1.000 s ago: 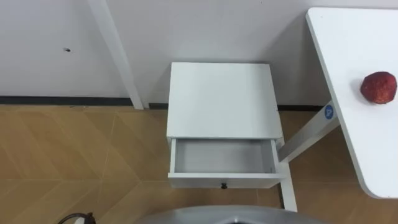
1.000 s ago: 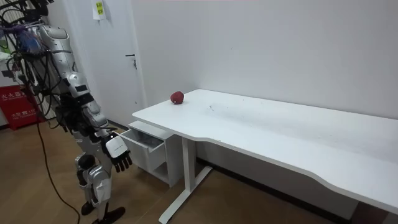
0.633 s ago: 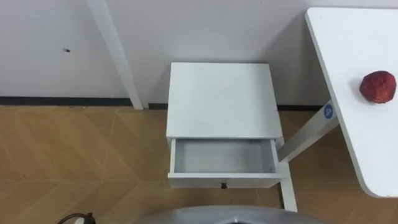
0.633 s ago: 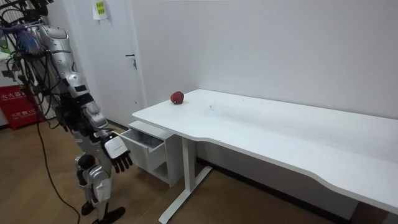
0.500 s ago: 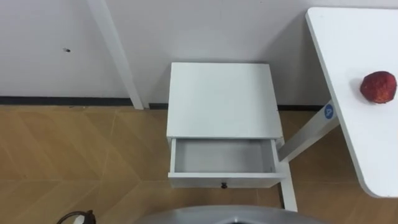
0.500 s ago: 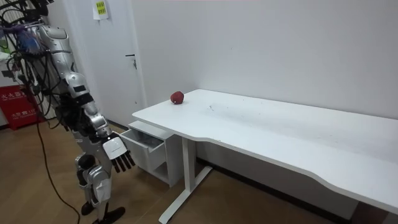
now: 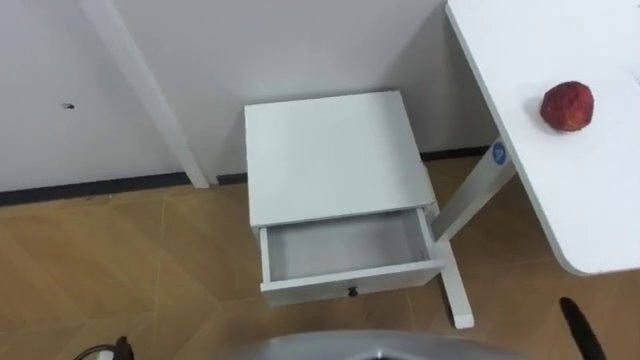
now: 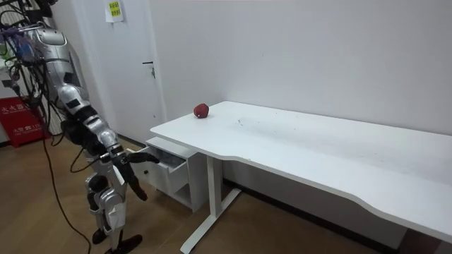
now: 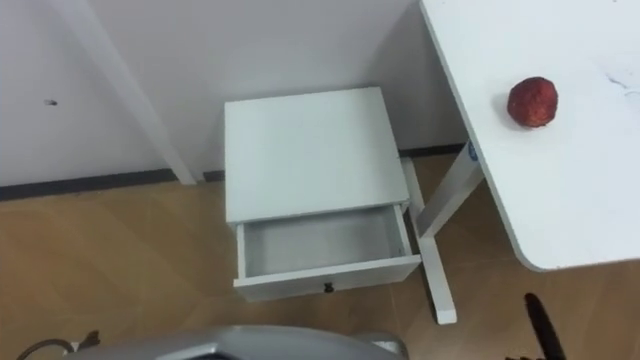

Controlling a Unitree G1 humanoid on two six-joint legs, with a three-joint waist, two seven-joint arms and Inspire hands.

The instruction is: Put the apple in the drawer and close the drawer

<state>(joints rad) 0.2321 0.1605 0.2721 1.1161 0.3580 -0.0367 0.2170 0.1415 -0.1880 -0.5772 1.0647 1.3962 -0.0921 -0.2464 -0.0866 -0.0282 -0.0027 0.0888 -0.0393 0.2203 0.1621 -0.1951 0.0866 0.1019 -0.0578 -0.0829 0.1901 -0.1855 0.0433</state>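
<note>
A red apple (image 7: 567, 105) (image 9: 532, 101) (image 8: 201, 110) lies at the near end of the white table (image 7: 600, 190), on my right. In front of me a low white nightstand (image 7: 330, 155) stands against the wall, its drawer (image 7: 345, 245) pulled open and empty, with a small dark knob (image 7: 352, 291) on the front. My right hand (image 8: 134, 180) is lifted in front of my body with straight fingers, holding nothing. One dark finger of my right hand (image 7: 578, 322) (image 9: 538, 322) shows at the lower right, well short of the apple and the drawer.
The table's white leg (image 7: 465, 200) and foot stand right beside the nightstand's right side. A white door frame post (image 7: 140, 80) runs along the wall to the left. Wooden floor lies around the nightstand. A door (image 8: 134, 63) is in front of me, to the left.
The eye view has shifted, so the nightstand and apple sit further left. My right hand has risen forward, and a finger now shows at the lower right. The apple and drawer have not moved.
</note>
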